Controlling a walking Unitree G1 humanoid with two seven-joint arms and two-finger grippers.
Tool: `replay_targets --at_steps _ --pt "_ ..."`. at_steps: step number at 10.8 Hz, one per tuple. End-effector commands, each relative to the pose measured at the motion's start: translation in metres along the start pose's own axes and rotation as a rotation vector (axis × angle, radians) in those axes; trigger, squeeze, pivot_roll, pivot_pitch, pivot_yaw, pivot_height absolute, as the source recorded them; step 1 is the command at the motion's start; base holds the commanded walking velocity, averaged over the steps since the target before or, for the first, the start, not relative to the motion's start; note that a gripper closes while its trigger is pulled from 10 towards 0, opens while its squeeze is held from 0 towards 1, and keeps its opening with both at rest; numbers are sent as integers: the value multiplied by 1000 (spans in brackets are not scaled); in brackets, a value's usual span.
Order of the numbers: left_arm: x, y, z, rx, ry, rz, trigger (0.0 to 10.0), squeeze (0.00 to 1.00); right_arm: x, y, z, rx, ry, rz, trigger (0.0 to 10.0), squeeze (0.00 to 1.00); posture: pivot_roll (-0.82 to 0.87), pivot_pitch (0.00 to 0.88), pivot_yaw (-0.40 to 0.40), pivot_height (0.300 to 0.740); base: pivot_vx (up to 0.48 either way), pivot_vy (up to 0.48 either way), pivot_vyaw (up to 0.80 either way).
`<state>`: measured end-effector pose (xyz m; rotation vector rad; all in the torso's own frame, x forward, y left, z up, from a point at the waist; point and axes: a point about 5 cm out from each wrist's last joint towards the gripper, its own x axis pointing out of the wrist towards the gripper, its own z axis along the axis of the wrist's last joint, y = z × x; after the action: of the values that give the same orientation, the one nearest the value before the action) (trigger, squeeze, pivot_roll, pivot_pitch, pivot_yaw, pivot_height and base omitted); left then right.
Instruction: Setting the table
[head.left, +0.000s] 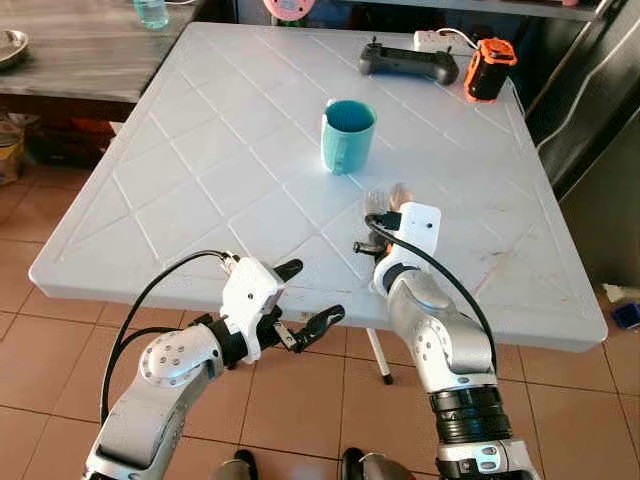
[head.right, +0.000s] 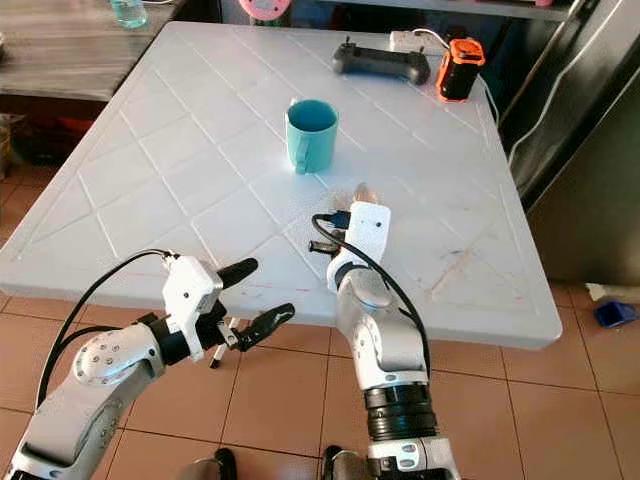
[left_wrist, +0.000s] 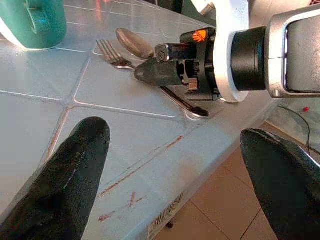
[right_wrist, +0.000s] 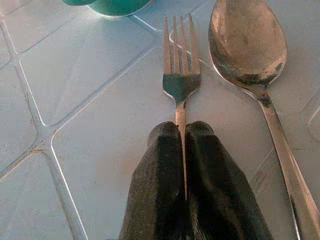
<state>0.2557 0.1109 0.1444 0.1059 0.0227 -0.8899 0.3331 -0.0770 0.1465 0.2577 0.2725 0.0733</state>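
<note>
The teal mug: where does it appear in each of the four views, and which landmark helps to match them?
Left eye view: teal mug near the table's middle, ahead of the right arm.
Right eye view: same place, slightly further left.
Left wrist view: cut off in a corner, beyond the cutlery.
Right wrist view: only its base, beyond the fork tines.
Shared landmark: the fork, between mug and right tool.
</note>
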Motion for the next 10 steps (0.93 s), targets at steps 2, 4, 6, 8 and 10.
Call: replay_targets --at_steps 2,4,6,8,10 --pt "1 -4 2 2 -5 -24 10000 0 -4 1 -36 44 165 -4 0 0 134 229 -23 740 0 0 0" --pt "3 -4 1 6 -7 -17 10000 0 -6 -2 -30 -11 118 25 0 0 136 213 -29 740 0 0 0" --pt "8 3 4 39 -25 38 10000 0 -14 -11 -22 -173 32 48 0 0 136 196 -34 740 0 0 0" --pt "12 11 7 50 -54 123 10000 0 -25 -25 -21 -217 -38 52 0 0 134 175 -43 740 0 0 0" --pt "15 22 11 52 -88 252 10000 0 -40 -34 -16 -204 -127 52 0 0 129 157 -50 740 0 0 0"
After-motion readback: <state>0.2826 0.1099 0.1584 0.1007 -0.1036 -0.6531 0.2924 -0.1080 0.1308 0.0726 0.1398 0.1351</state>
